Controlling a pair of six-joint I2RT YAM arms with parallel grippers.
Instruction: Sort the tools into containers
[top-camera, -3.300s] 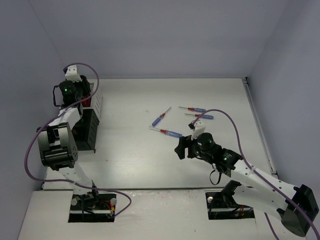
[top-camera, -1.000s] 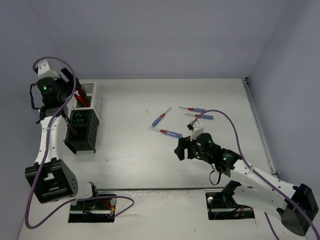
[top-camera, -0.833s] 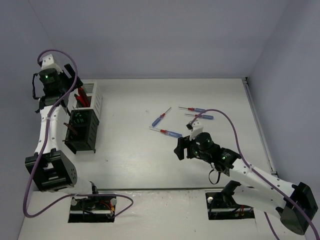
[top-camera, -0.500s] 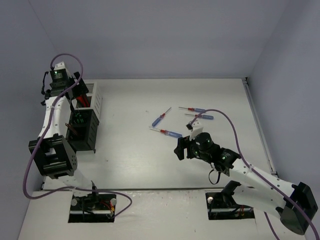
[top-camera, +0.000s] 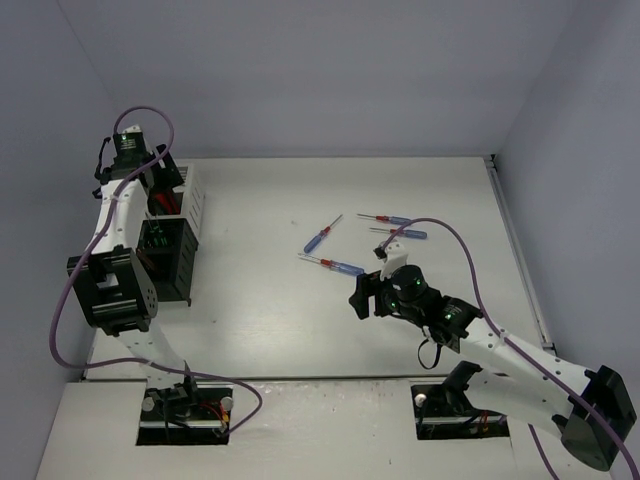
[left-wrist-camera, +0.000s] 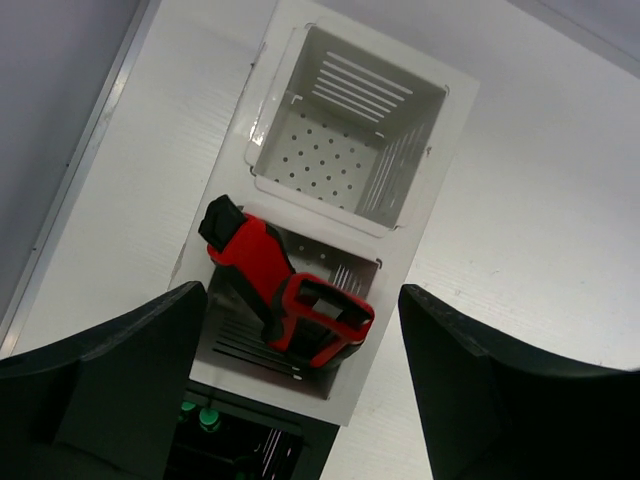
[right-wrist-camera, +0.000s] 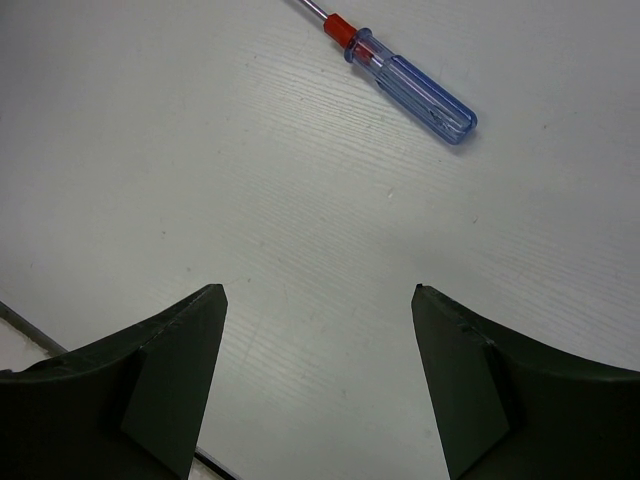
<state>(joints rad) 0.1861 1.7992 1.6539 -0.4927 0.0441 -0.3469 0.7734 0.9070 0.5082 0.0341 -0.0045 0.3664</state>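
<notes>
- the red-handled pliers (left-wrist-camera: 250, 255) stand slanted, handles up, inside the second white slatted bin (left-wrist-camera: 240, 345). i think they lean on its wall because the bin is narrow for them.
- the far white slatted bin (left-wrist-camera: 390, 95) next to it shows only its dotted bottom. in the black bin (left-wrist-camera: 250, 445) on the near side i see green handle ends (left-wrist-camera: 195, 412).
- the left arm is folded up high at the left edge of the tabletop (top-camera: 260, 300), with the wrist looking down at a slant. the left pincer (left-wrist-camera: 303, 295) hangs wide above the pliers and holds nothing.
- four blue-and-red screwdrivers (top-camera: 335, 264) lie loose in the middle, not sorted yet.
- the right arm is stretched low toward them. the right pincer (right-wrist-camera: 317, 292) is wide and empty over bare tabletop, with the nearest screwdriver (right-wrist-camera: 405, 85) just ahead of it, so probably it is placed to take that one.
</notes>
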